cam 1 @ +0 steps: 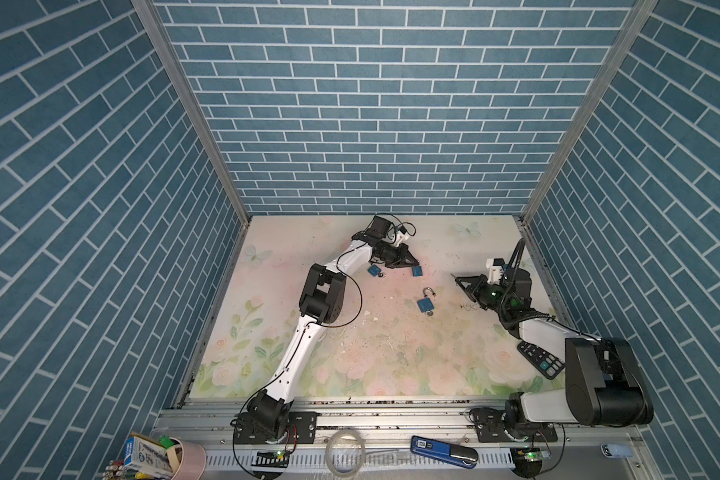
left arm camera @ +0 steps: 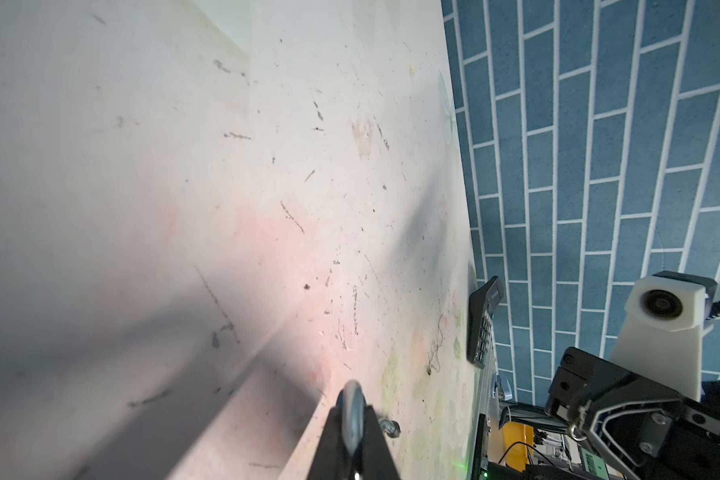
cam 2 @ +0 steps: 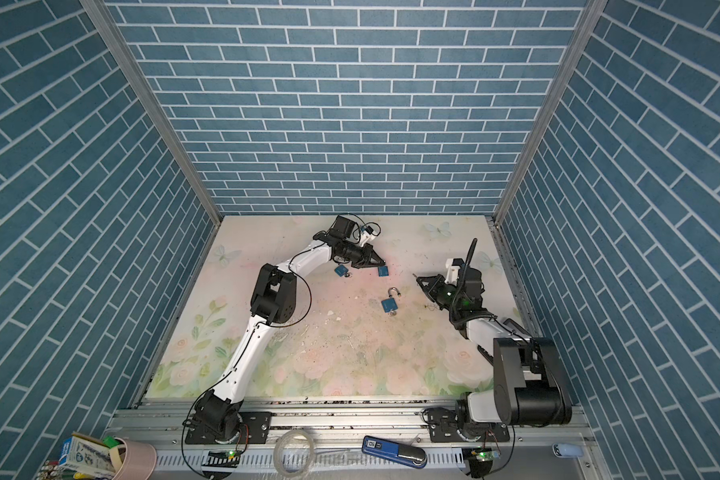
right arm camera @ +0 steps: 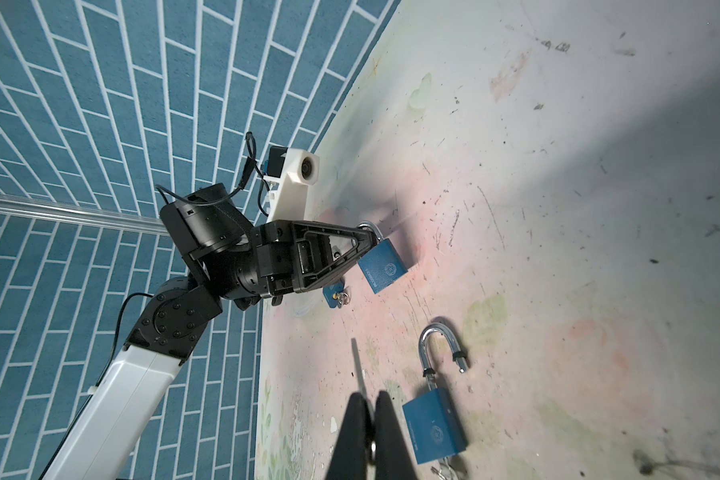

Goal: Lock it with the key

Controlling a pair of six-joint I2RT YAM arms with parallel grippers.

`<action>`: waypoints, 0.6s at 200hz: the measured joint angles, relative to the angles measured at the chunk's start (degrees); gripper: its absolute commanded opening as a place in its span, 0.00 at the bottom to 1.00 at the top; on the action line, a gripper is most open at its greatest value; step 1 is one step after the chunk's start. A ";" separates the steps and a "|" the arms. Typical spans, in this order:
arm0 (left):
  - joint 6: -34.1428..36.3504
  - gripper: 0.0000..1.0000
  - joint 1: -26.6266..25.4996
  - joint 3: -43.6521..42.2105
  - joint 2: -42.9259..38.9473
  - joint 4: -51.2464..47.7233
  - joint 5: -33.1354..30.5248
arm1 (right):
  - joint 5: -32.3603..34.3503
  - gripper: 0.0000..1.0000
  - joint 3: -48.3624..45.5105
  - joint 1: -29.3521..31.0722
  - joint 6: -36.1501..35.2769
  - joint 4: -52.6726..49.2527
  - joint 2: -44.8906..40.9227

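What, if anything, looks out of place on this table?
A black remote control lies near the right edge of the floral mat, partly under the right arm; it serves no locking purpose. The mat is scuffed and strewn with dark specks and pale chips.

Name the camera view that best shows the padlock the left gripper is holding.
The right wrist view: the padlock shows large, with its blue body and shackle clear, pinched by the left gripper. Both top views show the padlock tiny; the left wrist view shows only its shackle.
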 measured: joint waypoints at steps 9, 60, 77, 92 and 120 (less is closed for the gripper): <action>0.28 0.00 0.00 0.00 0.04 -0.50 -0.15 | 0.02 0.00 0.00 0.00 0.02 0.13 0.00; 1.49 0.00 0.00 0.00 0.50 -2.56 -0.52 | 0.28 0.00 -0.55 0.00 0.07 1.22 0.00; 1.79 0.01 0.00 0.28 0.59 -3.04 -0.52 | 0.42 0.00 -0.96 0.00 0.09 1.77 0.00; 2.54 0.06 0.00 1.90 1.27 -4.66 -0.68 | 0.46 0.00 -1.55 0.00 0.50 2.51 0.00; 3.15 0.12 0.00 2.84 1.73 -5.66 -0.92 | 0.44 0.00 -2.51 0.00 1.49 4.24 0.61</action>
